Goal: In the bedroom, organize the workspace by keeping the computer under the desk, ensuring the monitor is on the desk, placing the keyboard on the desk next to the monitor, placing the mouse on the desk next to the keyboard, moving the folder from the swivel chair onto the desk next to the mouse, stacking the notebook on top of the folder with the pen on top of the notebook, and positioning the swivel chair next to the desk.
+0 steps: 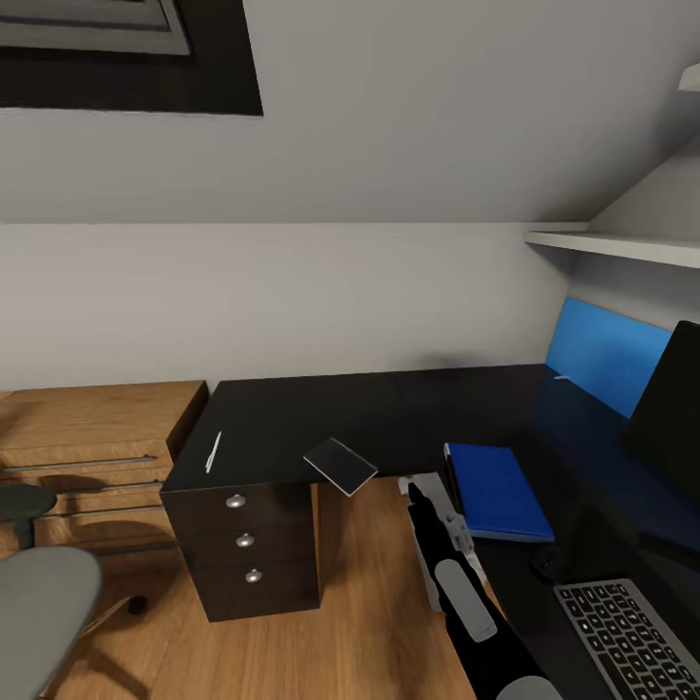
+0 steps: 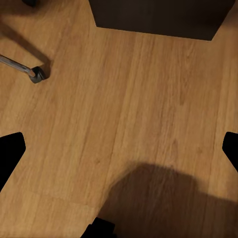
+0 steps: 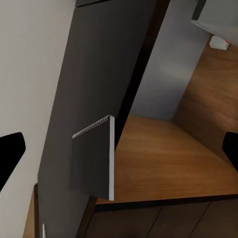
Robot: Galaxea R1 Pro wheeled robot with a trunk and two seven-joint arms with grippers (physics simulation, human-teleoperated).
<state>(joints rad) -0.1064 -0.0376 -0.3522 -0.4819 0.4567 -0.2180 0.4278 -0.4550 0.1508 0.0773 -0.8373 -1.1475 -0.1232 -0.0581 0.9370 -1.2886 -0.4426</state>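
— Notebook (image 1: 340,465) first: where do we see it?
— On the black tabletop (image 1: 292,418), hanging partly over the inner edge, just ahead of our right gripper (image 3: 119,153). From the right wrist camera the notebook (image 3: 94,158) lies between the two dark fingertips, which stand wide apart and touch nothing.
— And the pen (image 1: 213,452)?
— Well beyond the notebook from that gripper, on the tabletop above the drawers (image 1: 245,540).
— The folder (image 1: 496,489)?
— Beside our right arm (image 1: 467,593), flat on the tabletop, with the keyboard (image 1: 632,637) nearer us and the monitor (image 1: 671,408) to the right of it.
— Our left gripper (image 2: 119,148)?
— Spread open over the wood floor (image 2: 124,99), empty, a chair castor (image 2: 37,74) ahead of it. The chair (image 1: 44,603) seat shows low beside us.
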